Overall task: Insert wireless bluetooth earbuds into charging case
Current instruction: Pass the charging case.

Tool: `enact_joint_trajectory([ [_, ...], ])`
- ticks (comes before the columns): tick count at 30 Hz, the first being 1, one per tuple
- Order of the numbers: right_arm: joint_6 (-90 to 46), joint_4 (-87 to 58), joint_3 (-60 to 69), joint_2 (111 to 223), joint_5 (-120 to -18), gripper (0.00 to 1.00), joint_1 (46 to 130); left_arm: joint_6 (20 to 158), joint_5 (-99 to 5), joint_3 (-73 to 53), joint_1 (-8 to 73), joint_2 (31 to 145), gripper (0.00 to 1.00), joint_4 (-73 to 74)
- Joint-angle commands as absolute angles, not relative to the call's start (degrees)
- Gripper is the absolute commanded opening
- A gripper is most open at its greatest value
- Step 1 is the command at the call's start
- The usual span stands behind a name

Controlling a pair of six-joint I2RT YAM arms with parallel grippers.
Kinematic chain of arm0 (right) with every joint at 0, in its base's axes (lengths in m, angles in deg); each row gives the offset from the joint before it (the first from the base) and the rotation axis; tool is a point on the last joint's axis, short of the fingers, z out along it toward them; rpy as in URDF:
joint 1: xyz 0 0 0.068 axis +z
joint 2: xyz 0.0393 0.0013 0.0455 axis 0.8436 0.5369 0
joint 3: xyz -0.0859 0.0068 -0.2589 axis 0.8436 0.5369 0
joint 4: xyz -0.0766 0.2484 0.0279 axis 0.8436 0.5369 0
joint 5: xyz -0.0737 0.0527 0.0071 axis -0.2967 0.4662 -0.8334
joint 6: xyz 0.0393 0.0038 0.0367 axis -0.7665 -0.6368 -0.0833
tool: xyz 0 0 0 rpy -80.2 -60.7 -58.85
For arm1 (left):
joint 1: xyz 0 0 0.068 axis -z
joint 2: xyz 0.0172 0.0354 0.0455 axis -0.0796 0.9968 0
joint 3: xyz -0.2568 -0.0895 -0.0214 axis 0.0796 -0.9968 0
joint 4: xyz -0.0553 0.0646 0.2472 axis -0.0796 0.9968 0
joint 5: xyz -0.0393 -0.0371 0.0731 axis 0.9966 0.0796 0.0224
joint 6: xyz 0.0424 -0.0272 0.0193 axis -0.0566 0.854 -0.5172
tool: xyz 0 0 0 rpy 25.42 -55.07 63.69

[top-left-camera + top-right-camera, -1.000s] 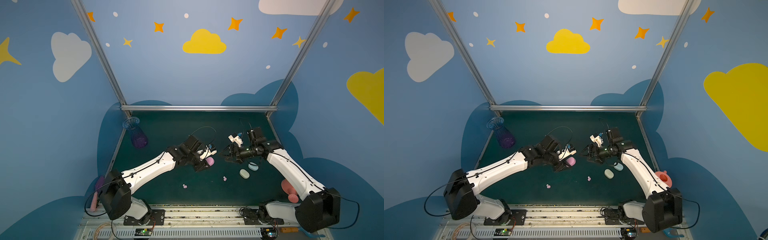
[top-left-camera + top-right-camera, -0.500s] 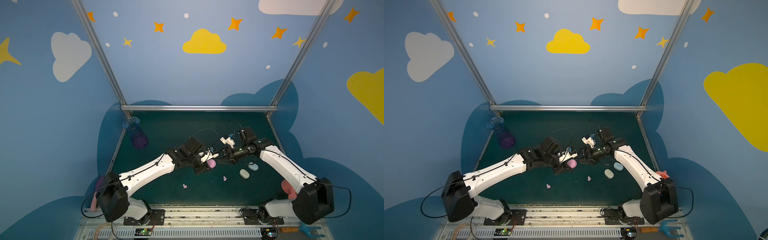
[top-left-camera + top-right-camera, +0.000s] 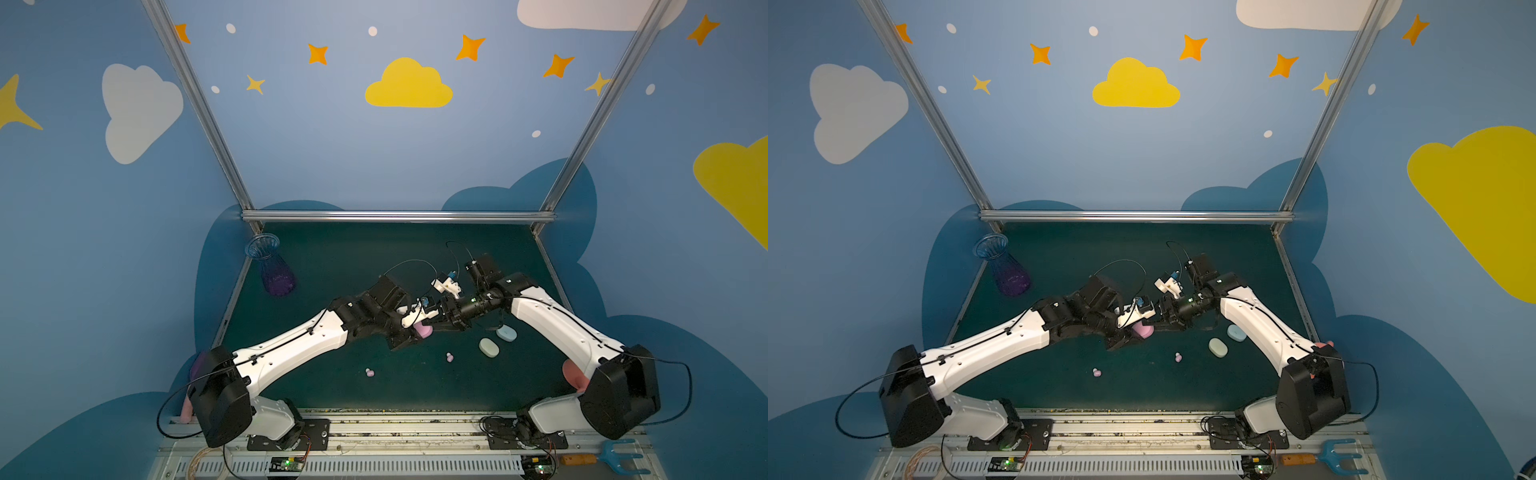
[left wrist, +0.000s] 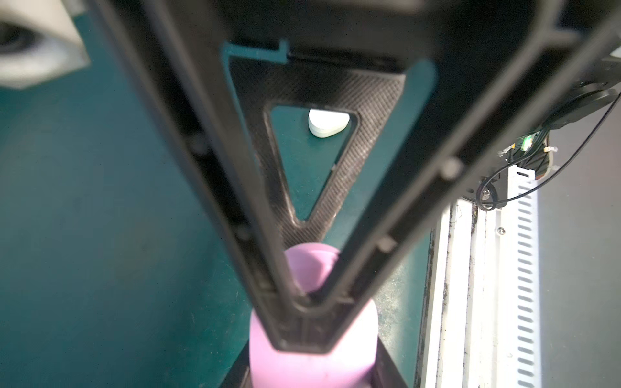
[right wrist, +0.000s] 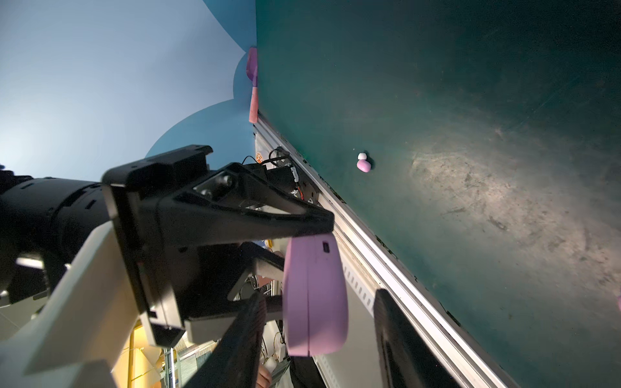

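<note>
My left gripper (image 3: 415, 332) (image 4: 312, 376) is shut on the closed pink charging case (image 3: 424, 330) (image 3: 1143, 330) (image 5: 314, 299), which hangs above the green mat. My right gripper (image 3: 436, 326) (image 5: 319, 336) meets it from the other side. Its jaws stand open, one finger on each flat side of the case with a gap on both sides. Two pink earbuds (image 3: 449, 357) (image 3: 369, 372) lie loose on the mat near the front, in both top views; one earbud (image 5: 363, 163) also shows in the right wrist view.
A pale green case (image 3: 488, 347) and a pale blue case (image 3: 506, 333) lie on the mat under my right arm. A purple vase (image 3: 274, 270) stands at the back left. The metal rail (image 3: 395, 428) runs along the front edge.
My right arm has swung left to the pink case, and its jaws have narrowed around it. The left arm has barely moved and still holds the case.
</note>
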State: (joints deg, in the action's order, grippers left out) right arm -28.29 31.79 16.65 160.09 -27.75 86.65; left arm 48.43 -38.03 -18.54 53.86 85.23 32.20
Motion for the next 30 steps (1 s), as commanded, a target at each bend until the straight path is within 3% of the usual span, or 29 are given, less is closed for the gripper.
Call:
enact_joint_trajectory([
  [1, -28.03, 32.75, 15.89, 160.38, -26.62, 0.46, 87.33, 47.86, -38.56, -19.21, 53.96, 83.94, 0.22, 32.45],
  [21, -31.46, 28.92, 17.69, 159.69, -26.05, 0.27, 88.11, 48.16, -37.72, -19.5, 54.03, 82.96, 0.23, 31.67],
  [25, -31.72, 28.92, 18.13, 159.36, -26.09, 0.25, 88.11, 48.25, -38.01, -19.74, 53.96, 82.62, 0.38, 31.31],
  [30, -31.9, 28.9, 18.25, 158.78, -26.62, 0.24, 87.98, 48.67, -39.23, -20.08, 53.96, 82.02, 0.71, 30.7],
])
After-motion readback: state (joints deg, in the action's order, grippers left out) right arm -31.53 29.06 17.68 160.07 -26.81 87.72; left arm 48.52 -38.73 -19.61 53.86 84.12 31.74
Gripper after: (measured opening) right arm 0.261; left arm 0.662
